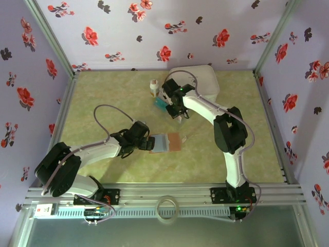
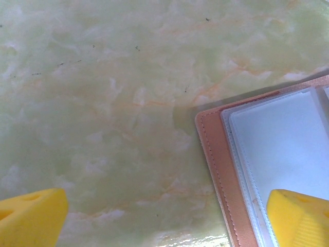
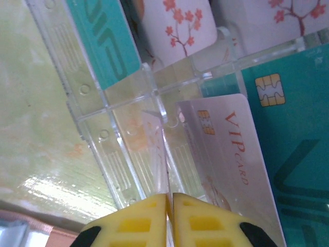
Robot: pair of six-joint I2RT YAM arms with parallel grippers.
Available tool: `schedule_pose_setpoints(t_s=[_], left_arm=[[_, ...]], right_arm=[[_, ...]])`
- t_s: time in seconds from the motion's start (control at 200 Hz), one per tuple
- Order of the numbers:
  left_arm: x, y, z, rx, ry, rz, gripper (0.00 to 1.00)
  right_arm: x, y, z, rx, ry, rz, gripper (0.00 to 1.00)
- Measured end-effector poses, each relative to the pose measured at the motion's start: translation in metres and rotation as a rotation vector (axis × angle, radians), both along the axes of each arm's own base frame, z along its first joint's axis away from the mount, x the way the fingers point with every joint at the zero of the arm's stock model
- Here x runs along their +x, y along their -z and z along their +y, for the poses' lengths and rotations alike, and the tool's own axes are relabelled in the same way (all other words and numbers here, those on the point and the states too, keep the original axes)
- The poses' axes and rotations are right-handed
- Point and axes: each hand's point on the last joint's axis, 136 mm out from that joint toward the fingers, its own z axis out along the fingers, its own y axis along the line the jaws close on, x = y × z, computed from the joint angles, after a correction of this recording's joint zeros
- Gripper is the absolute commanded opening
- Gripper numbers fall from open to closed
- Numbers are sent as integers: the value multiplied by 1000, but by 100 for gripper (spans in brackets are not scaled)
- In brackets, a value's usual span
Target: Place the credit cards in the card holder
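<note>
Pinching card (image 3: 159, 145) in R claw (image 3: 169, 198)

Glossy plastic credit cards (image 3: 231, 154); leather-look card holder (image 2: 216, 154) w/ clear plastic sleeves (image 2: 277, 144).

Up top, the fixed camera sits above and behind the arm bases, tipped down and forward, far enough back to take in the whole table (image 1: 103, 87), with the card holder (image 1: 175, 141) near centre. Now the left wrist camera: right down at the card holder's (image 2: 218, 170) left edge, staring almost straight at the tabletop, very close, on the same corner the overhead view sees. The right wrist camera hovers beyond the card holder, tight over the credit cards (image 3: 303, 154), a spot the overhead view shares too
</note>
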Motion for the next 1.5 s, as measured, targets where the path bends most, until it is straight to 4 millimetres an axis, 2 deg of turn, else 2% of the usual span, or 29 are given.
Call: schedule_pose_setpoints(t_s=[0.1, 0.485, 0.59, 0.77, 0.885, 0.985, 1.255, 1.355, 1.5], left_arm=[[0, 0, 0, 0, 0, 0, 100], [-1, 1, 1, 4, 1, 3, 100], [-2, 1, 2, 13, 9, 5, 100], [-2, -5, 2, 9, 17, -5, 100], [-4, -5, 3, 12, 19, -3, 100], [-7, -4, 0, 19, 35, 1, 100], [-15, -3, -15, 30, 90, 5, 100], [-15, 0, -20, 43, 104, 10, 100], [-13, 3, -22, 61, 114, 12, 100]], right_arm=[[-1, -5, 4, 13, -23, 7, 0], [-11, -11, 9, 46, -53, 48, 0], [-15, -30, 12, 96, -54, 31, 0], [-36, -81, 10, 238, -34, -45, 0], [-54, -94, 8, 340, -4, -64, 0], [-73, -82, 6, 412, 40, -39, 0], [-116, -17, 0, 484, 163, 73, 0], [-123, -3, -3, 500, 201, 92, 0], [-124, 8, -3, 524, 234, 96, 0]])
